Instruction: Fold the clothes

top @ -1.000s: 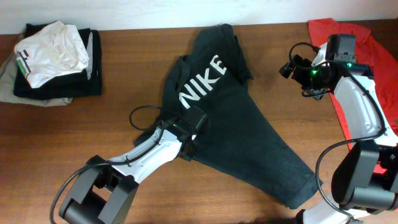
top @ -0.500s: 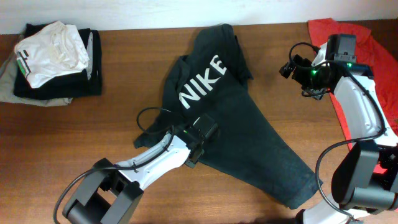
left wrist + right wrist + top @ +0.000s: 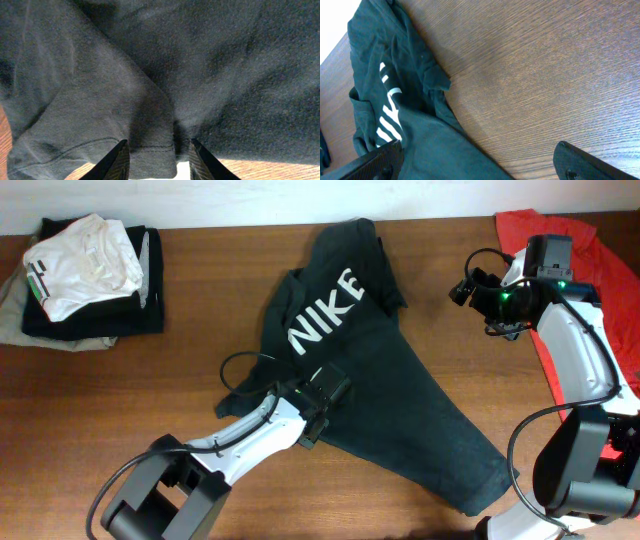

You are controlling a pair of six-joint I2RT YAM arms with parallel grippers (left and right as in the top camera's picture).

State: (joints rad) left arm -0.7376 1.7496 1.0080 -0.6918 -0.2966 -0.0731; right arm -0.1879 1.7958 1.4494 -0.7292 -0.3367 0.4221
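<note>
**Zero folds made yet on the Nike shirt**

Nothing is folded so far: the black T-shirt point(image 3: 390, 390) lies crumpled and slanted in the middle of the table point(image 3: 200, 310). You have all the spreading and folding still to do (this is my judgement). Your left gripper point(image 3: 160, 159) stands half closed around the shirt's hem at its lower left edge; whether it really pinches the cloth, I cannot tell. Your right gripper point(image 3: 477, 157) is spread wide and holds nothing, over bare wood beside the shirt's upper part.
</note>
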